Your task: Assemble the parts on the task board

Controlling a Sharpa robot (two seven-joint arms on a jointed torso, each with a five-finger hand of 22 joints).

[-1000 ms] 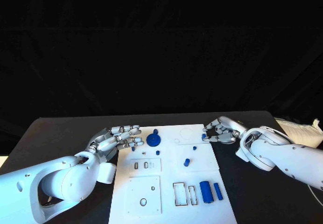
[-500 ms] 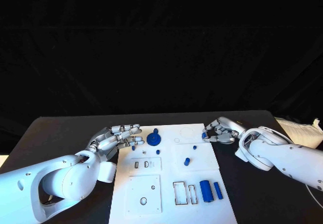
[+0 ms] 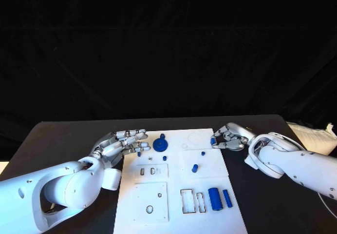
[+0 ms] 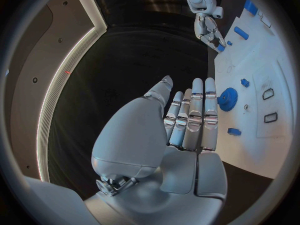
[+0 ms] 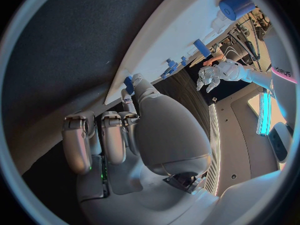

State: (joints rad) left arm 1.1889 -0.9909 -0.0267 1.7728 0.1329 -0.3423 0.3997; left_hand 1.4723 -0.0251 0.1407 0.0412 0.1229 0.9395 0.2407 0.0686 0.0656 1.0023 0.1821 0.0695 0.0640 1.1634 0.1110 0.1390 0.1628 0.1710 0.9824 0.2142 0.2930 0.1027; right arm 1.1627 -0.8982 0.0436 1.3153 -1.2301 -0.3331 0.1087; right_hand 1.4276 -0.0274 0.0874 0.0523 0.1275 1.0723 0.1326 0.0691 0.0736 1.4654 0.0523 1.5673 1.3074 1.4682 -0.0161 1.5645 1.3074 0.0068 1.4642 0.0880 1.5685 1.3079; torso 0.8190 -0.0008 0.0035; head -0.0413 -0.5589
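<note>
**Parts handling — small blue piece at the board's far right edge**

Task board is lying flat in the middle of the black worktop, a white, matte plate with shallow rectangular and oval cut-outs. You are looking at rigid, smooth moulded pieces: a toothed blue gear sitting near the far left, two short pegs standing mid-board, and two blue cylinders lying side by side near the rectangular slots.

Right robot hand is curling its fingers around a small blue piece at the board's far right edge; it is pinching it between fingertips, as far as the head view is showing.

Left robot hand is hovering released, fingers straight and slightly spread, just beside the gear and holding nothing.

Judging by looks, these parts are handling light, stiff and a little slippery, so you are wanting a fingertip pinch across the sides, not the ends. Take the gear by its rim or raised hub. The cylinders are likely rolling if nudged. Nothing here is looking fragile, though small pegs are easily dropped.
</note>
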